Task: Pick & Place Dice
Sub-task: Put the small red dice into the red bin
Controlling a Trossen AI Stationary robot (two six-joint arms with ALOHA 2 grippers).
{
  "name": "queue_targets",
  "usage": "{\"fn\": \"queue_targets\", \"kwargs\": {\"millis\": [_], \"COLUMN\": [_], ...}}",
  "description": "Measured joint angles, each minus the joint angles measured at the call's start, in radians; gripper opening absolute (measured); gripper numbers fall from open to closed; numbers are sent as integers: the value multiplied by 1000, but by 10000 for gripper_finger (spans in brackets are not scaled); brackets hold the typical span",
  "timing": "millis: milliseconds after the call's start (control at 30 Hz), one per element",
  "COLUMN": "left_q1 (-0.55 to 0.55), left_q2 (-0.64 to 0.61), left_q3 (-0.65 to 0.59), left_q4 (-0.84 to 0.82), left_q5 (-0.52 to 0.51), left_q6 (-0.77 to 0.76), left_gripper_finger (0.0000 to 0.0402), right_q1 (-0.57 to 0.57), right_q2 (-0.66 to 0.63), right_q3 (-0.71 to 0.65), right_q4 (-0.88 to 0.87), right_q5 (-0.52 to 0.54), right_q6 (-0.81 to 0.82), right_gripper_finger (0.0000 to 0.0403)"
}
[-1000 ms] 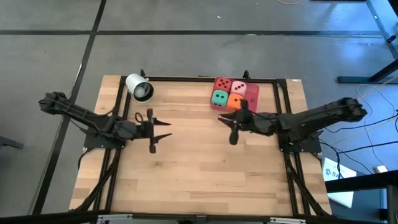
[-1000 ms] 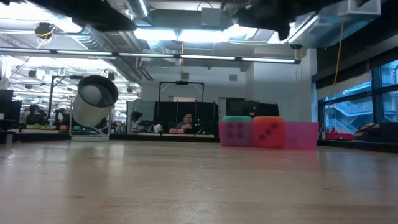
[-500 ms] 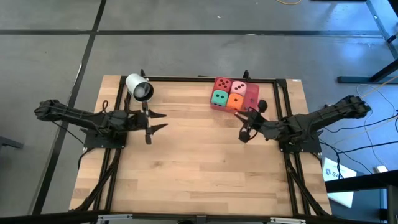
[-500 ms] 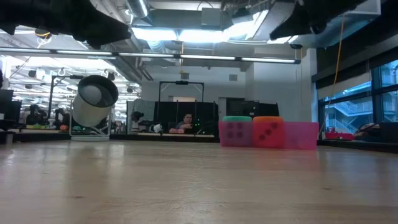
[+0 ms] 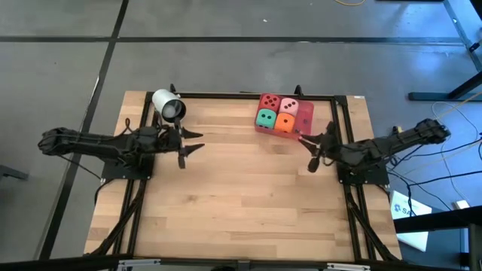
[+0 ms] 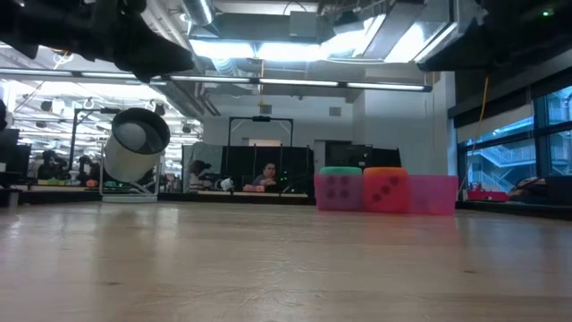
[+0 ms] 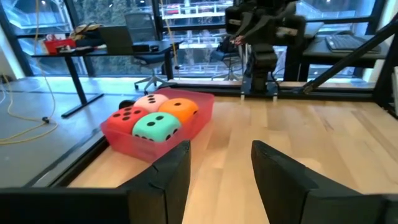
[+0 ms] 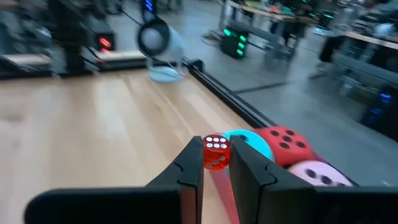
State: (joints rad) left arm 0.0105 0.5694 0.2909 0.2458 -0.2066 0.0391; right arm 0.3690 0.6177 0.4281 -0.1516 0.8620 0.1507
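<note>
1. The four soft dice all sit in the flat red tray at the table's far edge, right of centre, two by two and touching: red die and pink die at the back, green die and orange die in front.
2. The right gripper is pinched on a much smaller red die with white pips. It hangs in the air just beside the tray's near right corner.
3. From that wrist camera the green die is mostly behind a finger, and the orange one isn't visible at all.
4. The left gripper is over the left half of the table, near the white cylinder. Its fingers are apart with nothing between them.
5. In the low view the tray wall is see-through pink, so the green die's face reads pinkish. The red and pink dice are hidden behind the front pair.
6. Both arms are just dark shapes cut off at the top there, and the people far behind are too small to make out.
</note>
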Motion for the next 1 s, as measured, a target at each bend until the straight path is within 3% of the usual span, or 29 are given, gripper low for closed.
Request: {"fn": "queue_targets", "kwargs": {"millis": [267, 367, 667, 833, 1000], "left_q1": [74, 97, 148, 152, 152], "left_q2": [3, 3, 3, 17, 70], "left_q3": [0, 0, 0, 0, 0], "left_q4": [-25, -26, -37, -38, -31], "left_q5": [49, 75, 98, 98, 97], "left_q6": [-3, -11, -18, -23, -29], "left_gripper_finger": [166, 163, 157, 156, 153], "right_q1": [2, 2, -2, -31, -99], "right_q2": [-193, -229, -231, -231, -212], "right_q3": [-151, -186, -192, -192, -192], "right_q4": [193, 218, 87, -34, -24], "right_q5": [-254, -277, -168, -40, 18], "right_q6": [-164, -202, -226, -79, -7], "right_gripper_finger": [51, 51, 51, 51, 51]}}
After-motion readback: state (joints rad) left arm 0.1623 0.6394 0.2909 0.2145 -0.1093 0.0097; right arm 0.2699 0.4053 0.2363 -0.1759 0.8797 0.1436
